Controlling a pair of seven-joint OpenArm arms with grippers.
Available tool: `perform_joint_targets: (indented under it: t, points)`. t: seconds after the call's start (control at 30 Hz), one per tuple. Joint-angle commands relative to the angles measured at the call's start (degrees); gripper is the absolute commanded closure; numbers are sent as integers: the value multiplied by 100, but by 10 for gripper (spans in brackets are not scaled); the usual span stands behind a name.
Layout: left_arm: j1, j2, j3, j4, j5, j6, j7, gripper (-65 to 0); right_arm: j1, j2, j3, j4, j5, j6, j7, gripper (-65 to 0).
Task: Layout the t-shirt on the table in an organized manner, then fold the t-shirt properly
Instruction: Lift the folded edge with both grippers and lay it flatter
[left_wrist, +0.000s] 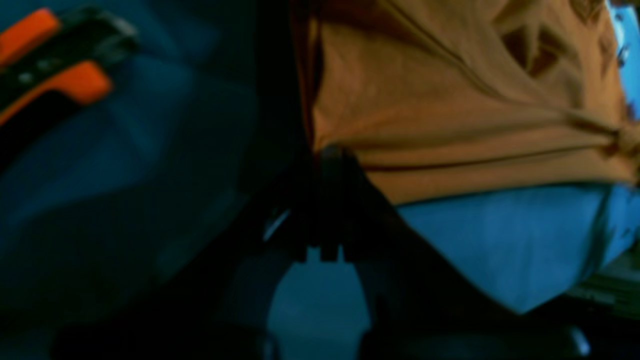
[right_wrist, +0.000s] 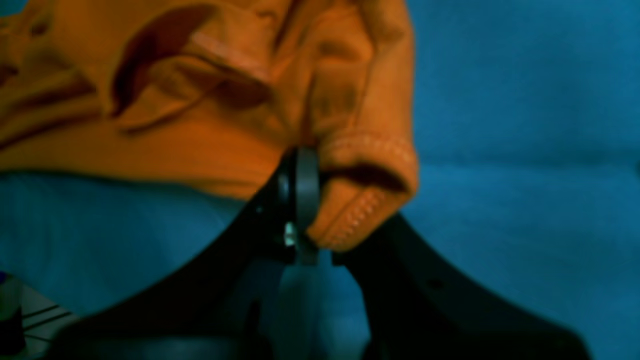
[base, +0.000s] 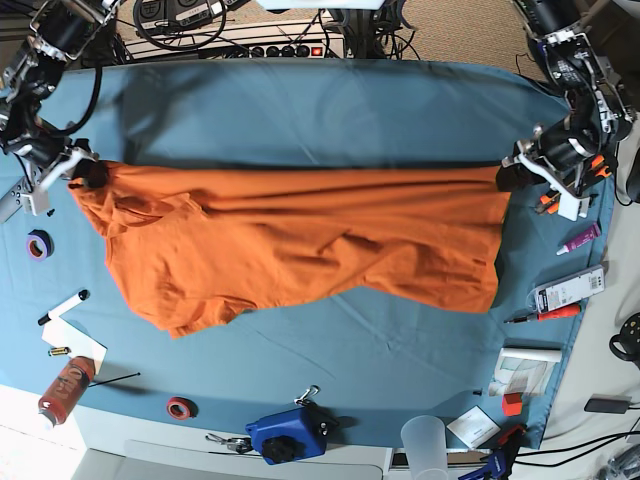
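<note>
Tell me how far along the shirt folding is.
Early. Done: both grippers have a grip, the right gripper pinching a hemmed edge, the left gripper clamped on another edge. In hand: the shirt is stretched taut between them over the table, lower part still rumpled. Left: flattening it, then every fold.

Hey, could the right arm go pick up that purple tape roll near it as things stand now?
Probably not now: the right gripper is shut on the t-shirt, stretched between both arms. The purple tape roll lies close below it, uncovered on the table, so it must release first.
</note>
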Motion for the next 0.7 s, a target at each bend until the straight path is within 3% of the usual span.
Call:
perform_joint_targets:
  t: [0.0, 0.17, 0.67]
  points:
    - [22, -188, -52, 138, -94, 2, -44, 0, 28, 170, 120, 136, 155, 10, 86, 0]
    - [380, -522, -55, 295, -291, 2, -11, 0, -74, 168, 518, 142, 621, 10, 86, 0]
    - [911, -516, -55, 348, -415, -70, 118, 0, -962, -94, 691, 146, 1093, 10, 86, 0]
